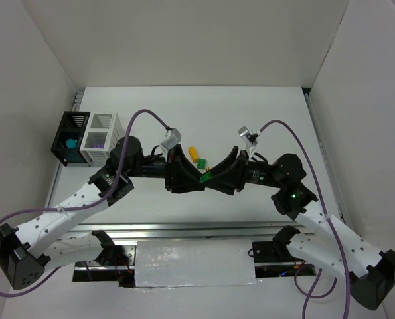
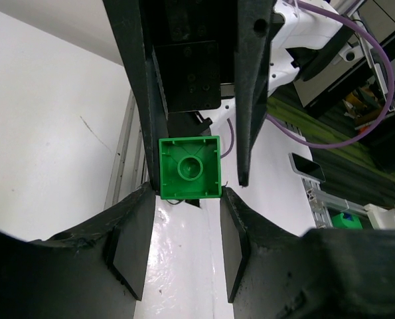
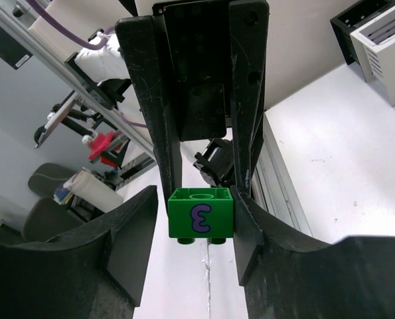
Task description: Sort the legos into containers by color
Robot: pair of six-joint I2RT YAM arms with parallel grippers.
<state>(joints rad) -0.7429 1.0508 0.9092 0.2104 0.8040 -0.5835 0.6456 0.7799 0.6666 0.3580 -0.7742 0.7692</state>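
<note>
Six legos show: two green, one orange, one yellow, one teal, one purple. One green lego (image 3: 200, 214) hangs in the air above the middle of the table (image 1: 250, 113), between the two claws that meet tip to tip there. It is a square brick with a purple figure like a 3 printed on one side, and its hollow underside has a single round tube.

The left gripper (image 2: 188, 203) pinches it across its sides at the very fingertips. The right gripper (image 3: 196, 194) has its jaws spread around the same brick: one finger lies against it and the other stands off with a gap.

The orange lego (image 1: 192, 152) and the yellow lego (image 1: 201, 161) lie close together on the table just beyond the claws, toward the far edge.

Two containers stand side by side at the far left corner. The black bin (image 1: 70, 129) has the teal lego (image 1: 71, 142) inside, and the white bin (image 1: 105, 126) has the purple lego (image 1: 99, 141) inside.
</note>
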